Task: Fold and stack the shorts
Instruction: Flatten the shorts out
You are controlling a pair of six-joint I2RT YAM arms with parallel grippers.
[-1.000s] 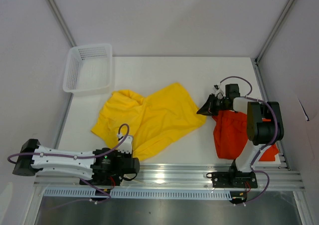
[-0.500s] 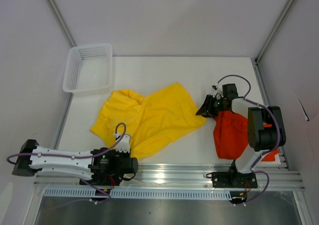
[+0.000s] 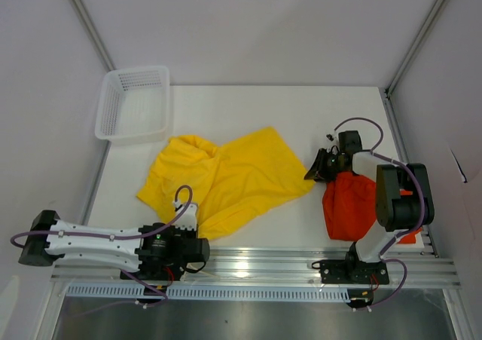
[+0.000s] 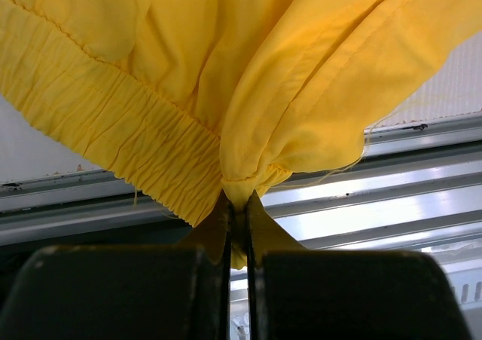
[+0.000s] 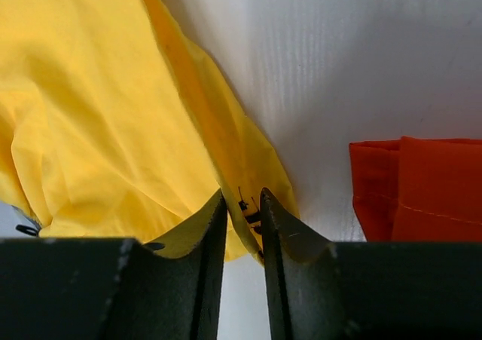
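Edge of yellow shorts (image 3: 233,174) pinched in left gripper (image 4: 237,204) | right gripper (image 5: 242,203) at opposite corner, grip unclear

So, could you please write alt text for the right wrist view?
The right gripper, jaws narrowly parted, straddles a corner of the yellow shorts; whether it grips is unclear. The orange-red shorts lie apart on the white table, at the frame's right.

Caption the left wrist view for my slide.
Left gripper shut on a gathered fold of the yellow shorts, metal rail behind.
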